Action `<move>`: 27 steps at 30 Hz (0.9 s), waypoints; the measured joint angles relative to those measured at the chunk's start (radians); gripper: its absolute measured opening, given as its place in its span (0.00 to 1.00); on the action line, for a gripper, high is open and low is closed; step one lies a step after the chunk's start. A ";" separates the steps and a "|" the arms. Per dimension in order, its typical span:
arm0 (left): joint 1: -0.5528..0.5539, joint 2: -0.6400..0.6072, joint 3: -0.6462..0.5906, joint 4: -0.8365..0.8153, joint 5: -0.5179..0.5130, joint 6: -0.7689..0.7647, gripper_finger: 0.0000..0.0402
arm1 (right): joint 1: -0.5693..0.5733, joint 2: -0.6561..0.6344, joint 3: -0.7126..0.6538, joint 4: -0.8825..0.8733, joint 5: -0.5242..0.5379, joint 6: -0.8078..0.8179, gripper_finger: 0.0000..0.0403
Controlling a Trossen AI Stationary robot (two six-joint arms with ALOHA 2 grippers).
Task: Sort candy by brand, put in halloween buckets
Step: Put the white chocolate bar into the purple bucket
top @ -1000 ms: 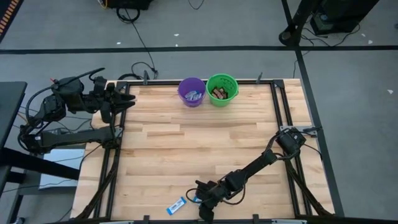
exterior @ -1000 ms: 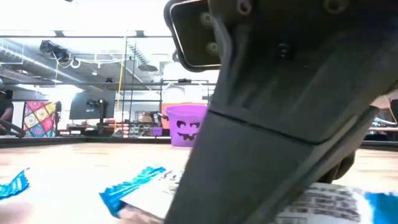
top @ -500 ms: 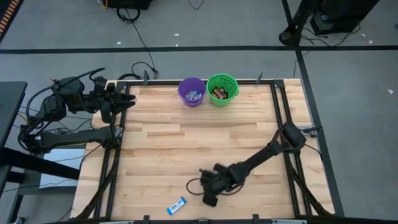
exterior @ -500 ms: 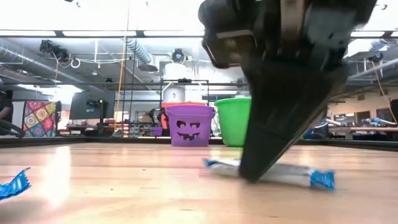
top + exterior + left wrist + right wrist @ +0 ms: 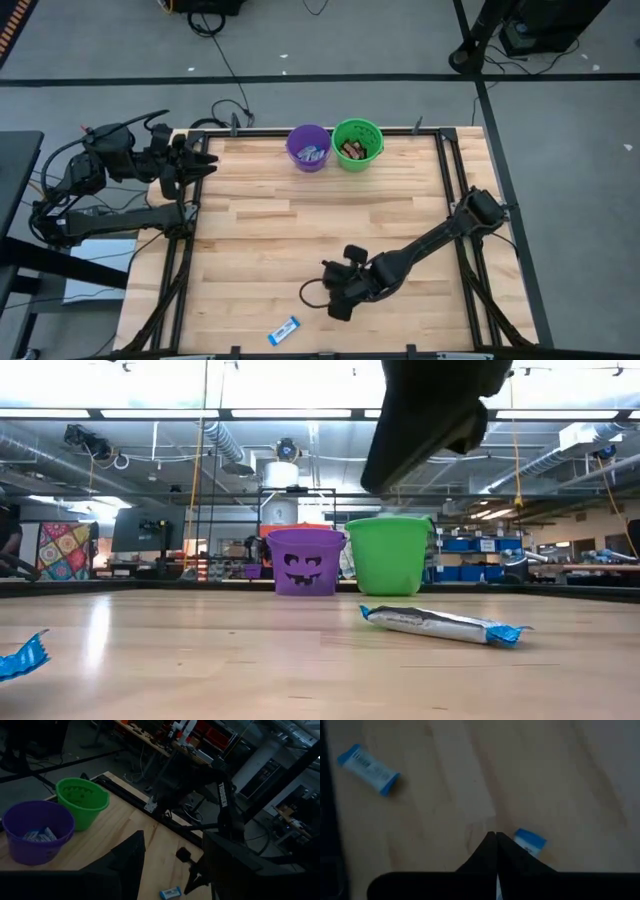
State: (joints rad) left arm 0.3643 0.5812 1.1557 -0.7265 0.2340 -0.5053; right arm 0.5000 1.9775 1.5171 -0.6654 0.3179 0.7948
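Note:
A blue-and-white candy bar lies flat on the table. My right gripper hangs above it, shut and empty. In the right wrist view the fingertips cover part of this bar. The arm hides the bar in the high view. A second blue-and-white bar lies flat near the table's near edge. It also shows in the right wrist view. The purple bucket holds blue-and-white bars. The green bucket holds dark brown bars. Both buckets stand at the far edge. My left gripper waits open at the far left.
Black frame rails run along the table's left and right sides. A dark cable loop hangs beside my right gripper. Bare wood lies between the buckets and my right gripper.
My right gripper has moved from the near edge toward the far edge. It slid the blue-and-white bar along the table with it. It has then risen off the bar, which stays flat on the table.

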 joint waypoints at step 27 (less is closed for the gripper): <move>0.000 0.000 0.000 -0.005 0.027 0.040 0.50 | -0.118 0.013 -0.049 -0.079 -0.288 -0.090 0.20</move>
State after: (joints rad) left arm 0.3643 0.5812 1.1557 -0.7311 0.2611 -0.4655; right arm 0.3821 1.9907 1.4685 -0.7444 0.0302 0.7043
